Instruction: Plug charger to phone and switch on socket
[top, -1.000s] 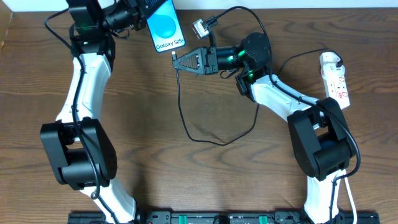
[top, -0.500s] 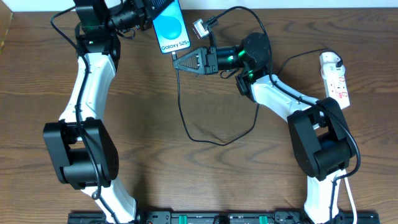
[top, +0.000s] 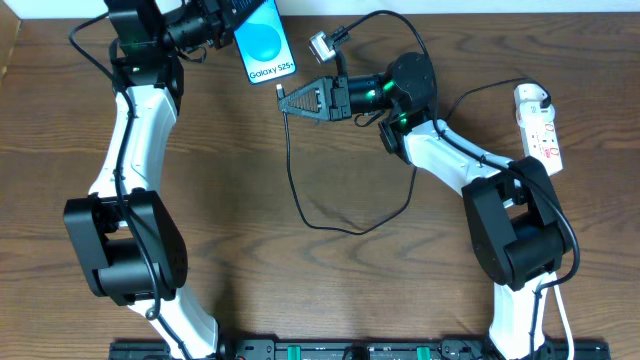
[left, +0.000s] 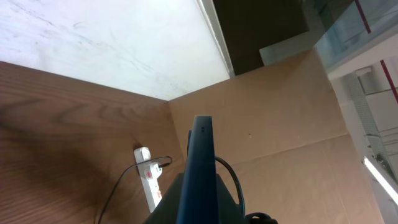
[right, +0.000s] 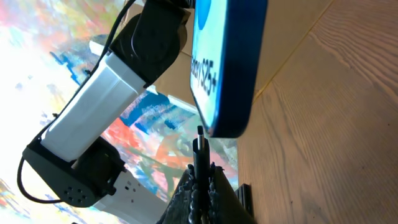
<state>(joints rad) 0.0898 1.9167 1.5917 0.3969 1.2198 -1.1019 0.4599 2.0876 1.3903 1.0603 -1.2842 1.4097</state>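
My left pincer (top: 232, 18) grips the rigid, probably slick phone (top: 268, 45) edgewise above the desk (top: 250, 280), while my right pincer (top: 284, 100) pinches the charger (right: 199, 144) just behind its stiff tip (cable hangs limp), close under the phone's end.

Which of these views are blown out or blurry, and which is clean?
Overhead: evenly lit and sharp, the phone screen text readable. Left wrist: the phone's edge sits very close and looks soft; the pale wall upper left is washed out. Right wrist: the background at left is overexposed and smeared into colour, while the charger plug tip looks fairly crisp.
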